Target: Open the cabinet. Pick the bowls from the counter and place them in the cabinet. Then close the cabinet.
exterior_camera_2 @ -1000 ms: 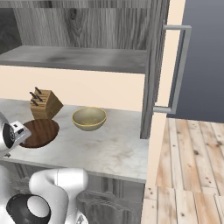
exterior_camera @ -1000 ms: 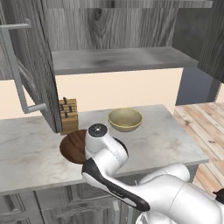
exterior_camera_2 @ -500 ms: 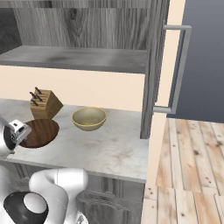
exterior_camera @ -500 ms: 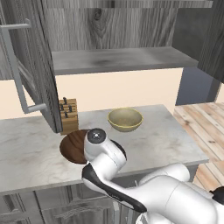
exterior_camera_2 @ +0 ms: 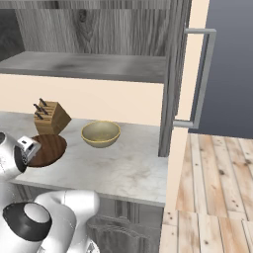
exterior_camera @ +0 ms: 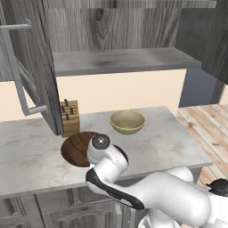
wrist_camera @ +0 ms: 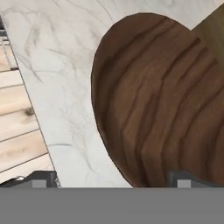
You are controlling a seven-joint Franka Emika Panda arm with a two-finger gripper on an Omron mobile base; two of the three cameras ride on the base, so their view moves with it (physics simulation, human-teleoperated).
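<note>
Little had shifted beyond the arm creeping lower: cabinet (exterior_camera: 120,49) open above the tabletop (exterior_camera: 26,151), beige bowl (exterior_camera: 127,121) beside the wooden bowl (wrist_camera: 166,100), a rigid, probably light thing best pinched at its rim, under the wide-open tool (wrist_camera: 113,180).

Base views: behind arm, left and right, both facing the counter (exterior_camera: 26,151) and open cabinet (exterior_camera_2: 99,66); hand view: close above wooden bowl (wrist_camera: 166,105).
</note>
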